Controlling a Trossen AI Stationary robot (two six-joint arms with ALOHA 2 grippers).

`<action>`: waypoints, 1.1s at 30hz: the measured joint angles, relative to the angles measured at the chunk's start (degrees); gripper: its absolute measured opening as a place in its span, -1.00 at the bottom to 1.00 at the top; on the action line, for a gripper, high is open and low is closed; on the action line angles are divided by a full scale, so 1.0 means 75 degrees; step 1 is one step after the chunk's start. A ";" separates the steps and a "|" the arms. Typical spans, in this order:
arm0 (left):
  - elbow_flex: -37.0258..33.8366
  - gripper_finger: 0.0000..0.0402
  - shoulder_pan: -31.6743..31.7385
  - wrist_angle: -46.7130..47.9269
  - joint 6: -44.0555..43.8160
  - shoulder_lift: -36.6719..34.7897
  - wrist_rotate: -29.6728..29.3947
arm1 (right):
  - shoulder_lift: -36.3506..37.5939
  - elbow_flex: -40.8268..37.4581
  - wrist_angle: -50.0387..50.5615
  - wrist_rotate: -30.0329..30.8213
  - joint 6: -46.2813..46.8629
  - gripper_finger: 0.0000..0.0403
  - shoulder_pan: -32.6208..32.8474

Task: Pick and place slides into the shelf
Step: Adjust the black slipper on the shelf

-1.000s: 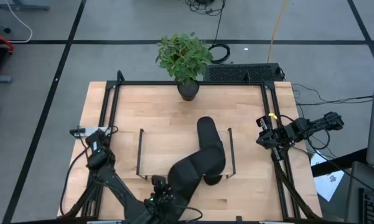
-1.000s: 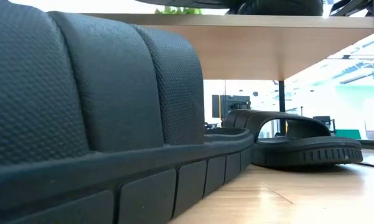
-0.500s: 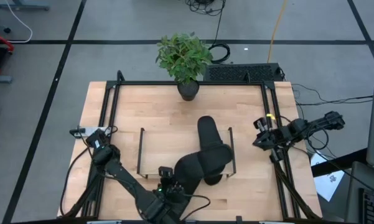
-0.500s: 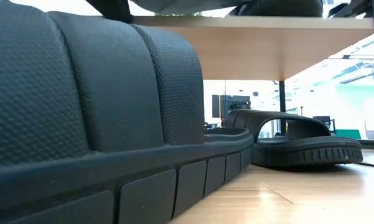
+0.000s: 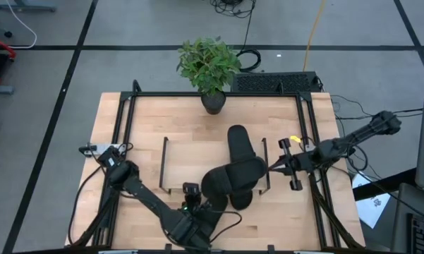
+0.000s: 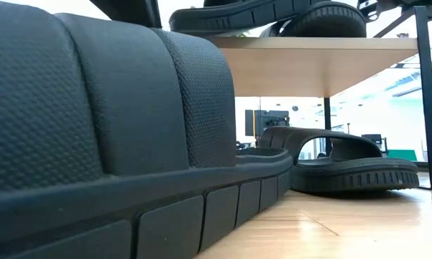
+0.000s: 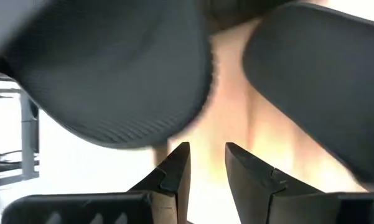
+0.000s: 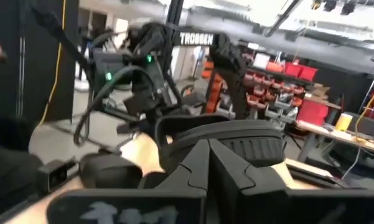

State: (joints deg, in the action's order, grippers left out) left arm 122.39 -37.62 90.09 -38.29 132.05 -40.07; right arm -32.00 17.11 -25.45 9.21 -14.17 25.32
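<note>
The shelf (image 5: 175,164) stood between your two grippers, its light board (image 6: 323,63) just ahead of the left fingers. Two slides lay on top of it. One (image 5: 238,143) lay lengthwise, beyond both sets of fingertips. The other (image 5: 234,180) lay crosswise over its near end, straight ahead of the left fingers and just off the right fingertips. Two more slides sat on the table: one (image 6: 93,129) close to the low camera, one (image 6: 345,162) farther back.

Your left gripper (image 7: 205,152) had its fingers (image 7: 174,171) a narrow gap apart with nothing between them, the crosswise slide's ribbed strap looming just in front. Your right gripper (image 8: 208,152) was fully closed and empty, its tips pointed at that slide's other end; whether they touched it you could not tell.

These slides looked like moulded foam or rubber: probably light, soft enough to flex and not fragile, and the matte, textured skin should not slip. The wide strap was likely your best hold, with one finger under the arch and one on top, near its middle so that the sole hung level. A pinch on the sole's edge would probably let it droop and twist.
</note>
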 joint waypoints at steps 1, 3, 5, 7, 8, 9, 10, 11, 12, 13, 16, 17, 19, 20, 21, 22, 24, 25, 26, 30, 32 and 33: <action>0.0000 -0.49 -0.0060 0.0002 -0.0075 -0.0004 0.0119 | -0.0120 0.0046 0.0028 -0.0008 -0.0016 -1.00 0.0002; 0.0000 -0.49 -0.0215 -0.0008 -0.0267 -0.0055 0.0407 | -0.0283 0.0108 0.0040 -0.0026 0.0028 -1.00 0.0003; 0.0000 -0.49 -0.0356 -0.0015 -0.0432 -0.0126 0.0734 | -0.0327 0.0134 -0.0015 -0.0029 0.0171 -1.00 0.0003; 0.0000 -0.49 -0.0506 -0.0023 -0.0624 -0.0216 0.0995 | -0.0319 0.0137 -0.0014 -0.0029 0.0269 -1.00 0.0003; 0.0000 -0.49 -0.0583 -0.0034 -0.0717 -0.0263 0.1063 | -0.0319 0.0137 -0.0002 -0.0029 0.0312 -1.00 0.0003; 0.0000 -0.49 -0.0648 -0.0070 -0.0813 -0.0336 0.1135 | -0.0319 0.0137 0.0008 -0.0029 0.0340 -1.00 0.0003; 0.0000 -0.49 -0.0721 -0.0102 -0.0961 -0.0421 0.1158 | -0.0319 0.0137 0.0006 -0.0029 0.0382 -1.00 0.0006; 0.0000 -0.49 -0.0784 -0.0124 -0.1161 -0.0508 0.1156 | -0.0317 0.0137 0.0004 -0.0029 0.0400 -1.00 0.0010; 0.0000 -0.49 -0.0849 -0.0135 -0.1346 -0.0608 0.1189 | -0.0314 0.0140 0.0003 -0.0029 0.0421 -1.00 0.0012; 0.0000 -0.49 -0.0933 -0.0136 -0.1534 -0.0702 0.1212 | -0.0314 0.0140 0.0003 -0.0039 0.0454 -1.00 0.0013; 0.0000 -0.49 -0.1250 -0.0137 -0.1948 -0.0984 0.1094 | -0.0307 0.0140 0.0000 -0.0038 0.0470 -1.00 0.0146; 0.0000 -0.49 -0.1380 -0.0132 -0.2050 -0.1076 0.0898 | -0.0297 0.0140 0.0003 -0.0038 0.0423 -1.00 0.0221; 0.0000 -0.49 -0.1700 -0.0103 -0.2170 -0.1288 0.0284 | -0.0261 0.0141 0.0000 -0.0023 0.0365 -1.00 0.0378; 0.0000 -0.49 -0.1884 -0.0036 -0.2223 -0.1393 -0.0138 | -0.0231 0.0141 0.0000 -0.0004 0.0304 -1.00 0.0459; 0.0000 -0.49 -0.2071 0.0001 -0.2284 -0.1504 -0.0623 | -0.0187 0.0142 0.0001 0.0020 0.0218 -1.00 0.0540; 0.0000 -0.49 -0.2256 -0.0004 -0.2311 -0.1616 -0.1131 | -0.0136 0.0142 0.0002 0.0133 0.0149 -1.00 0.0637; 0.0000 -0.50 -0.2628 -0.0009 -0.2325 -0.1864 -0.2230 | 0.0001 0.0142 0.0003 0.0533 -0.0019 -1.00 0.0846; 0.0000 -0.50 -0.2812 -0.0012 -0.2344 -0.1994 -0.2816 | 0.0084 0.0142 0.0003 0.0764 -0.0086 -1.00 0.0951; 0.0000 -0.50 -0.2974 -0.0014 -0.2351 -0.2130 -0.3296 | 0.0160 0.0142 0.0003 0.0979 -0.0159 -1.00 0.1051; 0.0006 -0.59 -0.3197 -0.0015 -0.1972 -0.2599 -0.4443 | 0.0356 0.0154 0.0127 0.1380 -0.0327 -1.00 0.1356; 0.0006 -0.66 -0.3141 -0.0012 -0.1289 -0.2844 -0.4613 | 0.0368 0.0154 0.0146 0.1384 -0.0426 -1.00 0.1431; 0.0006 -0.70 -0.3067 -0.0012 -0.0860 -0.2989 -0.4659 | 0.0370 0.0154 0.0143 0.1381 -0.0466 -1.00 0.1453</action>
State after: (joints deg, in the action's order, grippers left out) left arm 122.43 -60.62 90.00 -44.74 109.63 -75.01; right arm -29.22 18.26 -24.38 19.57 -17.66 36.22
